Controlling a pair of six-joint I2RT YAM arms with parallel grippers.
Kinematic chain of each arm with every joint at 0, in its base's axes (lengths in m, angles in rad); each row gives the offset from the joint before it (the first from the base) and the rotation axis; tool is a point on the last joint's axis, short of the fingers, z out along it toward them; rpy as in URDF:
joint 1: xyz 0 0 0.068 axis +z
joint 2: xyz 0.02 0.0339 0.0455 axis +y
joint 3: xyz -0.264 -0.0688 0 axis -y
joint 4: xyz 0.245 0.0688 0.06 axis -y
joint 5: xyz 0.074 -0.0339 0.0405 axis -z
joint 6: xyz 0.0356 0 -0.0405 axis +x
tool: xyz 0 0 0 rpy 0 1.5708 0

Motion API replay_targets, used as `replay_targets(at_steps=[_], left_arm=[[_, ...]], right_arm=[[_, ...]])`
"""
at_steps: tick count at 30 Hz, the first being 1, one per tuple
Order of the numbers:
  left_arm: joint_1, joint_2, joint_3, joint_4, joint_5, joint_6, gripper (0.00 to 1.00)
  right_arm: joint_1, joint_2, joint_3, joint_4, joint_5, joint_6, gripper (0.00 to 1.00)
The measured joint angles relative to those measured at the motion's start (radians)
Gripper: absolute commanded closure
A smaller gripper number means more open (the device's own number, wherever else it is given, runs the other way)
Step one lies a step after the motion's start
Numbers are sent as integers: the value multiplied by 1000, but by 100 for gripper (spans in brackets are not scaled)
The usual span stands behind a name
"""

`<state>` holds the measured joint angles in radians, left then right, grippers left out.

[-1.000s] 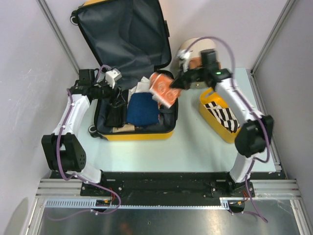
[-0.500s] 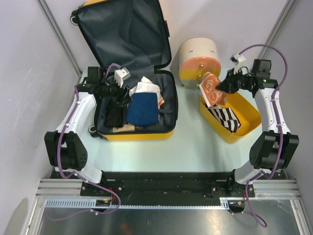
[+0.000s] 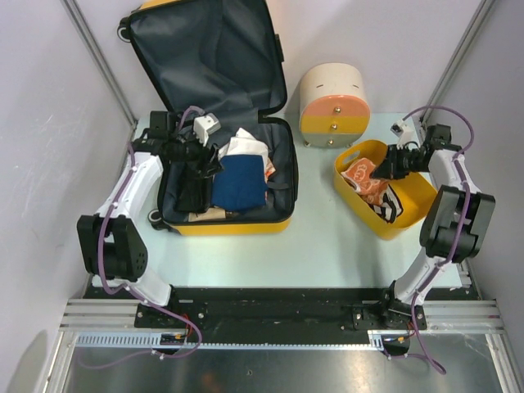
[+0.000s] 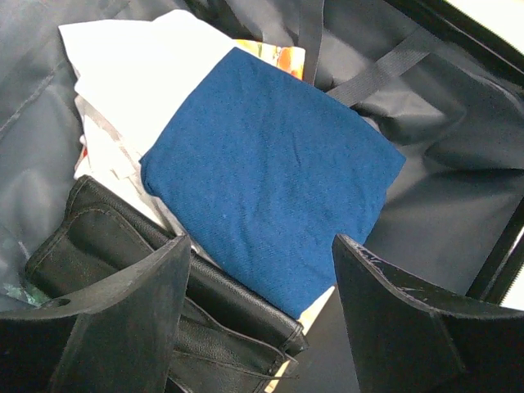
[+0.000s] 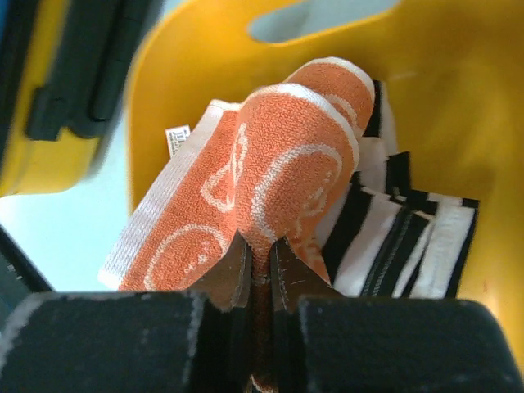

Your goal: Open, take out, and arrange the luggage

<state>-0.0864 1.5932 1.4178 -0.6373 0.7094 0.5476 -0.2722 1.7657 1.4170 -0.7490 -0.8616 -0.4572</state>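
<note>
The yellow luggage (image 3: 233, 225) lies open at the left, its lid (image 3: 205, 57) propped up with dark grey lining. Inside lie a folded blue cloth (image 3: 239, 182) (image 4: 270, 176), white cloths (image 3: 243, 146) (image 4: 131, 57) and a black leather pouch (image 4: 205, 303). My left gripper (image 3: 203, 164) (image 4: 258, 278) is open just above the pouch and the blue cloth's edge. My right gripper (image 3: 385, 168) (image 5: 260, 246) is shut on an orange patterned towel (image 3: 364, 178) (image 5: 270, 155), holding it inside the yellow basket (image 3: 413, 209) (image 5: 483, 115) over a black-and-white striped cloth (image 3: 386, 205) (image 5: 409, 229).
A cream-and-pink round drum box (image 3: 332, 102) stands behind the basket. Metal frame posts (image 3: 98, 57) and grey walls close in both sides. The arm bases sit on the black rail (image 3: 270, 307) at the near edge.
My right gripper has carried the orange towel from above the luggage rightward and down into the yellow basket. My left gripper has stayed nearly still over the luggage.
</note>
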Motion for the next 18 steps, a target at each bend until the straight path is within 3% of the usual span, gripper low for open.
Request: replay_targets(at_steps=[2, 3, 4, 5, 8, 12, 18], left_arm=[[-3, 8, 0, 0, -5, 0, 24], [-6, 13, 0, 0, -12, 0, 23], [-10, 19, 0, 0, -24, 0, 23], [-14, 26, 0, 0, -34, 0, 23], [-33, 53, 3, 0, -68, 2, 24], [-77, 82, -2, 1, -107, 34, 25], [-157, 77, -97, 14, -137, 215, 23]], right_arm=[[-2, 51, -7, 49, 42, 5, 98], [-1, 70, -9, 82, 71, 12, 91], [0, 82, -10, 106, 92, 16, 82], [3, 94, -11, 137, 122, 19, 63], [12, 115, -11, 214, 200, 29, 40], [31, 120, -11, 262, 274, 18, 28], [50, 84, -11, 245, 310, 23, 4]])
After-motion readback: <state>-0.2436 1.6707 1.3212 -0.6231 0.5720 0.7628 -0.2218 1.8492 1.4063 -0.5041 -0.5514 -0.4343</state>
